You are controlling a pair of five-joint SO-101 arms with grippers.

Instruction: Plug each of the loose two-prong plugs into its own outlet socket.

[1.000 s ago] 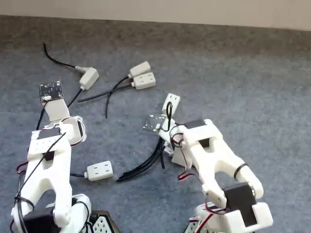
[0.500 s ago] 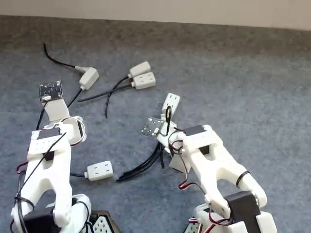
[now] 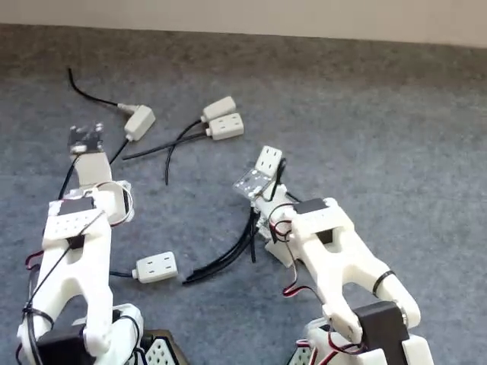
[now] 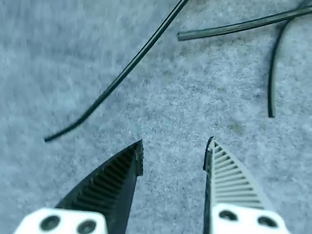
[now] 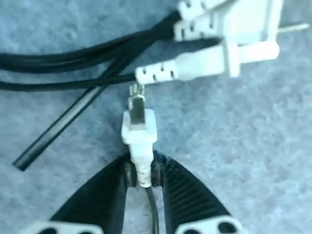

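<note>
Right gripper [image 5: 141, 168] clamped on a white 2-prong plug [image 5: 138, 127] at its cord end, prongs pointing at a cluster of white plugs [image 5: 234, 53] and black cables [image 5: 73, 58], outlet socket [image 3: 268, 160] just beyond that arm, left gripper [image 4: 173, 148] jaws wide apart, holding nothing, above grey carpet [image 4: 73, 58] near a thin black cord [image 4: 131, 66]

I found nothing I could read. No letters, numbers or signs stood out on the plug [image 5: 139, 127] held in my right claw [image 5: 144, 168], on the white outlet sockets [image 3: 156, 267], or on the little circuit boards [image 3: 85, 138] at my wrists. Any marks on them were too small to make out.
</note>
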